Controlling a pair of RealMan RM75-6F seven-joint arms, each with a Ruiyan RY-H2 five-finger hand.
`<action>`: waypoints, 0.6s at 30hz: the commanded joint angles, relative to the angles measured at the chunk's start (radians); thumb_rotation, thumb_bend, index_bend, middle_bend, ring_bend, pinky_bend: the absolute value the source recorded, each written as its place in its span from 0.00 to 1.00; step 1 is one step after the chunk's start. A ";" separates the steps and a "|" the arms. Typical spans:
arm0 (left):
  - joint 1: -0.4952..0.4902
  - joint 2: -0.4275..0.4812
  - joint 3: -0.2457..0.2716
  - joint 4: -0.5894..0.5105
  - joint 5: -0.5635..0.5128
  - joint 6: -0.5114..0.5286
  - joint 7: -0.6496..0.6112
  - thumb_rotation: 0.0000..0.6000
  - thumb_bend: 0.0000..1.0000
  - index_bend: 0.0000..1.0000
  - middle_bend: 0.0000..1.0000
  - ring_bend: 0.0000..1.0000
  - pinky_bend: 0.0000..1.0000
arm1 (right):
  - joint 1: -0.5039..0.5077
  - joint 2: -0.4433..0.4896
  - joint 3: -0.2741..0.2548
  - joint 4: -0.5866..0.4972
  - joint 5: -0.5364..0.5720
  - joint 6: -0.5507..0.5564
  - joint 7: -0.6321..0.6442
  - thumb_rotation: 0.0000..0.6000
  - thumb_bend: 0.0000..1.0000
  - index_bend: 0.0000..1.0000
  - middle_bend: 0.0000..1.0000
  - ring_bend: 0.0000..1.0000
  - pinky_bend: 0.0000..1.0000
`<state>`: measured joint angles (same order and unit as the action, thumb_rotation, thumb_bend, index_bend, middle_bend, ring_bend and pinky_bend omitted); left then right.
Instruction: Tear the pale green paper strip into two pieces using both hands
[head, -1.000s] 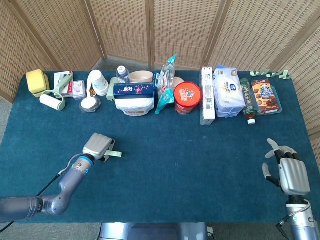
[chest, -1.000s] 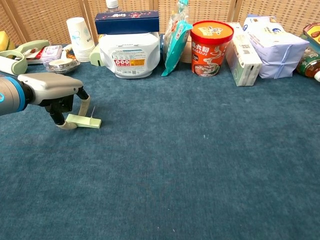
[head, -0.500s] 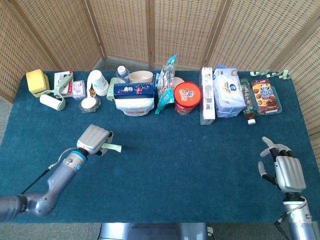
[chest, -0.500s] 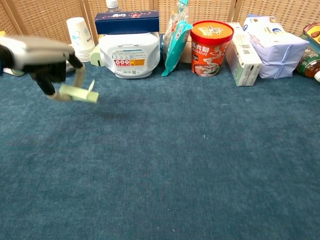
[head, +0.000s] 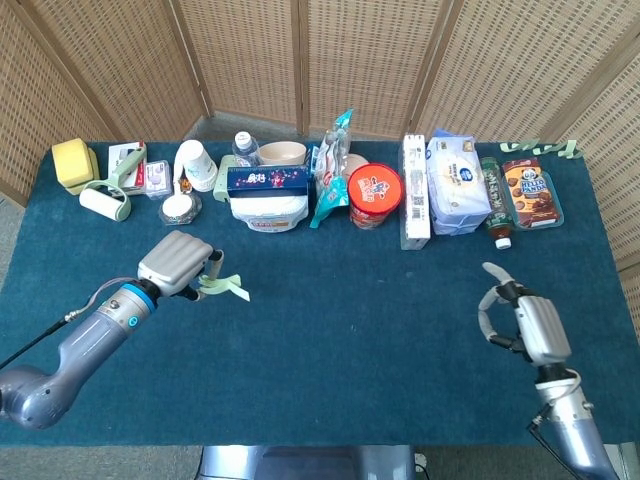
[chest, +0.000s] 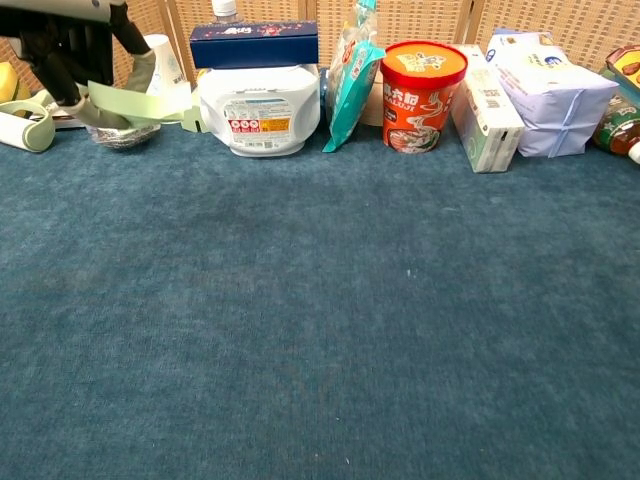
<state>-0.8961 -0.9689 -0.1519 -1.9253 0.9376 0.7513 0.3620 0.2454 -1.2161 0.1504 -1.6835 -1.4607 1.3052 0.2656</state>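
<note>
Holding the pale green paper strip up off the blue table, the left hand has its fingers pinched around one end while the other end sticks out toward the middle. Chest view shows the strip raised in front of the paper cups. Over on the far side, the right hand hovers with fingers loosely apart, gripping nothing, well apart from the strip.
</note>
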 joint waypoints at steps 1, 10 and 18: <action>-0.004 0.021 -0.005 -0.014 0.018 -0.016 -0.019 1.00 0.38 0.58 1.00 1.00 1.00 | 0.042 -0.034 0.013 0.039 -0.021 -0.037 0.063 1.00 0.48 0.14 0.68 0.50 0.53; -0.025 0.019 0.005 0.006 0.021 -0.041 -0.032 1.00 0.38 0.58 1.00 1.00 1.00 | 0.087 -0.066 0.024 0.079 -0.034 -0.064 0.158 1.00 0.48 0.13 0.82 0.67 0.69; -0.078 -0.023 0.012 0.073 -0.029 -0.082 -0.019 1.00 0.38 0.58 1.00 1.00 1.00 | 0.107 -0.076 0.025 0.091 -0.038 -0.072 0.236 1.00 0.48 0.12 0.90 0.78 0.74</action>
<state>-0.9654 -0.9841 -0.1412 -1.8608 0.9172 0.6758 0.3385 0.3468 -1.2888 0.1755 -1.5954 -1.4956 1.2356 0.4899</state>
